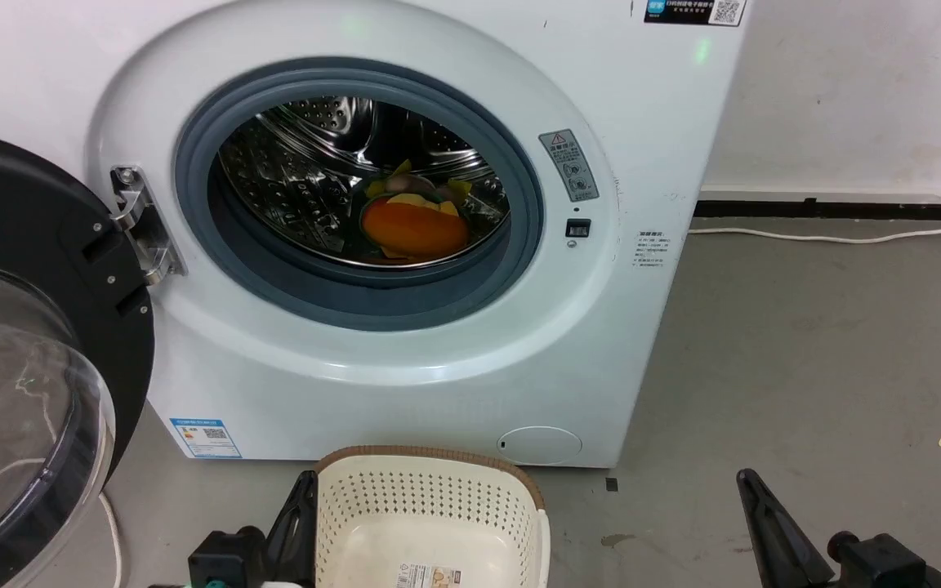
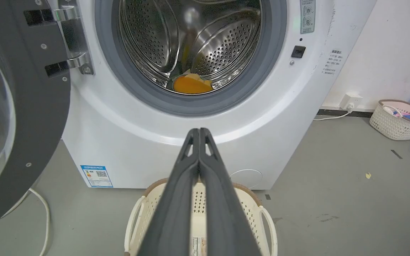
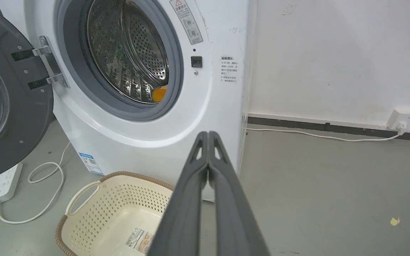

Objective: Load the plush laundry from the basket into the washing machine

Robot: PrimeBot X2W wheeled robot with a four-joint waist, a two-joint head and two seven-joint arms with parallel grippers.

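The plush laundry (image 1: 415, 224) lies inside the steel drum of the washing machine (image 1: 405, 359), its orange body toward me; it also shows as the orange plush (image 2: 190, 84) and an orange patch of plush (image 3: 159, 94) at the port's edge. The basket (image 1: 430, 510) stands on the floor before the washer with only a sticker on its bottom. My left gripper (image 2: 199, 131) is shut with nothing in it, above the basket (image 2: 144, 209). My right gripper (image 3: 208, 133) is shut too, to the right of the basket (image 3: 119, 206). In the head view the left gripper (image 1: 305, 482) and right gripper (image 1: 747, 478) flank the basket.
The washer's black-framed bubble door (image 1: 21, 359) hangs open at the left. A white cable (image 1: 830, 237) runs along the floor by the wall, a power strip (image 3: 2, 185) lies at the left. A second basket with clothes (image 2: 399, 119) stands by the wall at the right.
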